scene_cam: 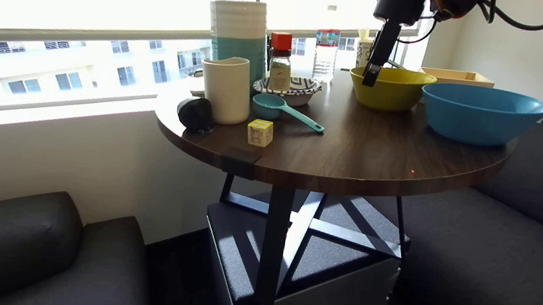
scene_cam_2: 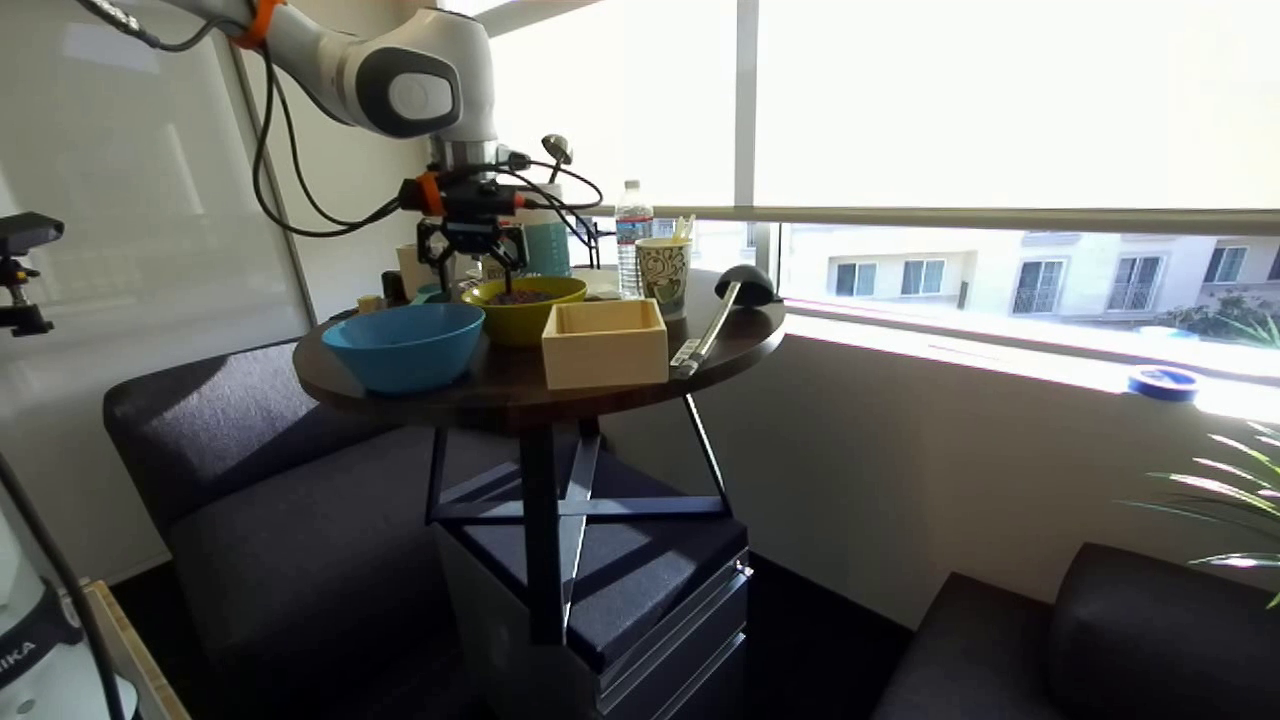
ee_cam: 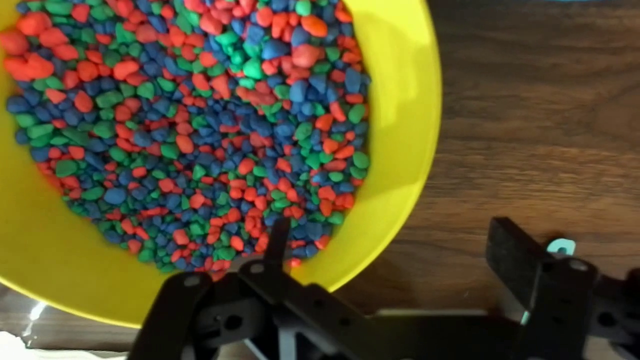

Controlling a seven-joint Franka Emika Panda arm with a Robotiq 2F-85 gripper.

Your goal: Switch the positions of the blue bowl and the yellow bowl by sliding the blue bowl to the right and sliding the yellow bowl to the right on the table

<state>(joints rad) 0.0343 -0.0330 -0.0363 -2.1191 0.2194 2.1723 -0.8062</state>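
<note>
The yellow bowl (scene_cam: 393, 95) stands on the round dark brown table (scene_cam: 353, 156), and it also shows in an exterior view (scene_cam_2: 520, 325). In the wrist view the yellow bowl (ee_cam: 400, 110) holds red, green and blue pebbles. The blue bowl (scene_cam: 479, 120) stands beside it near the table edge, and it also shows in an exterior view (scene_cam_2: 405, 350). Only a blue sliver shows at the wrist view's top. My gripper (ee_cam: 390, 227) is open and empty. One finger is over the bowl's inside, the other outside its rim, above the table. I cannot tell whether it touches the bowl.
A tan wooden box (scene_cam_2: 605, 355) stands close to the yellow bowl, with a ladle (scene_cam_2: 715, 330) and a patterned paper cup (scene_cam_2: 663, 275) behind. A teal scoop (scene_cam: 296, 114), small cube (scene_cam: 260, 132), white cup (scene_cam: 227, 91), spice jar (scene_cam: 280, 74) and water bottle (scene_cam: 325, 59) share the table.
</note>
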